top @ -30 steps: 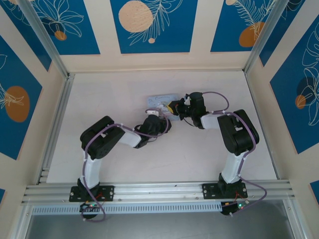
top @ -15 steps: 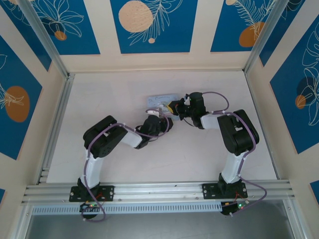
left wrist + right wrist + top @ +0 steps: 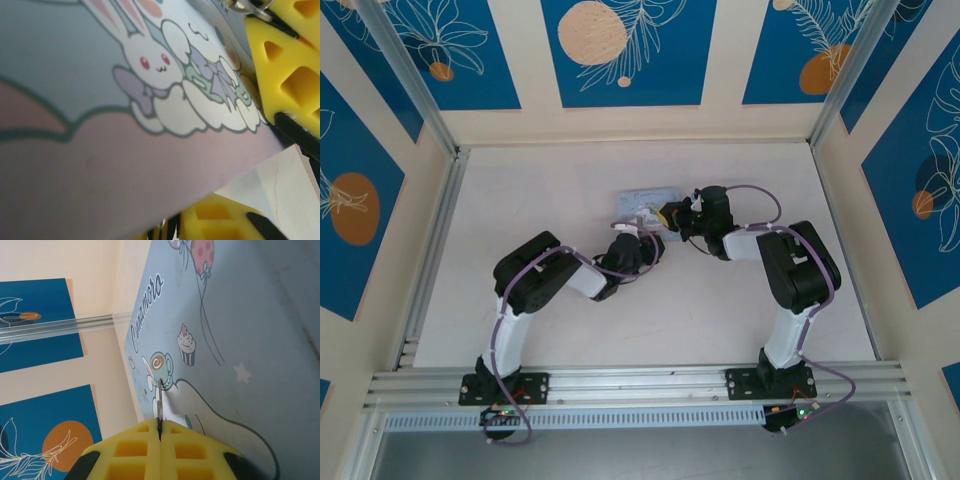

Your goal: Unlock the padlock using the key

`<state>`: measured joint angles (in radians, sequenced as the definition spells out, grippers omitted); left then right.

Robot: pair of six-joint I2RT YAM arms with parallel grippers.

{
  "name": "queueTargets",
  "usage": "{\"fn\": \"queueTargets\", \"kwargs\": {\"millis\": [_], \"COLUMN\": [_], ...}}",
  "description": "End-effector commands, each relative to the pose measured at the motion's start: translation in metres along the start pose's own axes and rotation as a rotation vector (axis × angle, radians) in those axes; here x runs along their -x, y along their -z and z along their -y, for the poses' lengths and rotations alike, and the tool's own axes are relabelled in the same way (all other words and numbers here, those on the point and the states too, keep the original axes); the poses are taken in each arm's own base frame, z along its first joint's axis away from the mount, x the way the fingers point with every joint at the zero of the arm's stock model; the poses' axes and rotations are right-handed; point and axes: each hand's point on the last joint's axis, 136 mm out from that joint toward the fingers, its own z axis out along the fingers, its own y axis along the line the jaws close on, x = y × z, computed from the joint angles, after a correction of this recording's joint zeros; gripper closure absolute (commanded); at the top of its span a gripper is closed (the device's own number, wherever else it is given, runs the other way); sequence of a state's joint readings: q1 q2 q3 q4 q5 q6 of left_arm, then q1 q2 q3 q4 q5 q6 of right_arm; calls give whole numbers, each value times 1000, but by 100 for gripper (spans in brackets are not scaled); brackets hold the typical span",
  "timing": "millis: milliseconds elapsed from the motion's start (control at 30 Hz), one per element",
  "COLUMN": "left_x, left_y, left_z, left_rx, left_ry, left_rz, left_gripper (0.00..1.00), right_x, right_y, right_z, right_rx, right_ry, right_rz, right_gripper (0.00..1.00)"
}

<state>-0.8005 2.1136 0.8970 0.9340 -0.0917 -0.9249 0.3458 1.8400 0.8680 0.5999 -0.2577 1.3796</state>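
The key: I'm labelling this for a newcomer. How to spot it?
In the right wrist view, find the pale blue cartoon tin. At the bottom the right hand's yellow fingers press shut; the key is the thin dark sliver poking up between them.

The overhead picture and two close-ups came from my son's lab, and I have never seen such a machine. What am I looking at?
Two robot arms, the left arm and the right arm, are bolted at the near edge of the table. The overhead picture comes from a fixed camera above and behind them; each close-up from a camera on a wrist. On the table lies a pale blue cartoon-printed tin box. The right gripper is shut on the key, a thin metal sliver over the lid. The left gripper sits close to the tin; whether it grips, I cannot tell.
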Motion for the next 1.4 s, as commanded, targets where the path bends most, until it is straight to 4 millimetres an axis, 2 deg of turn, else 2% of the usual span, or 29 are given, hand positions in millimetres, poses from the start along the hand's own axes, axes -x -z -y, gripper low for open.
{"fn": "queueTargets", "kwargs": {"millis": [0,267,400,533,700,900,933,1167,1367], "left_x": [-22,-18,-16,-11,1,15,17,29,30], "left_y": [3,10,15,24,37,49,51,64,63], "left_z": [-34,-23,-12,-3,6,24,29,49,58], "left_rx": [96,82,72,59,32,-13,-30,-73,-126], "left_ry": [17,40,60,88,130,169,170,157,205], "left_rz": [-63,-83,-139,-217,-277,-338,-353,-400,-409], "left_gripper": [86,98,100,100,100,100,100,100,100], "right_x": [-12,-11,-9,-8,-22,-51,-57,-89,-94], "right_y": [0,1,10,30,60,88,93,117,132], "right_z": [28,18,1,-16,-29,-17,-7,25,43], "right_rx": [-89,-64,-27,10,34,63,56,102,99], "right_ry": [-54,-48,-31,3,67,89,82,61,26], "right_rz": [-29,-36,-36,-28,-48,-109,-119,-182,-110], "right_gripper": [100,100,100,100,100,100,100,100,100]}}
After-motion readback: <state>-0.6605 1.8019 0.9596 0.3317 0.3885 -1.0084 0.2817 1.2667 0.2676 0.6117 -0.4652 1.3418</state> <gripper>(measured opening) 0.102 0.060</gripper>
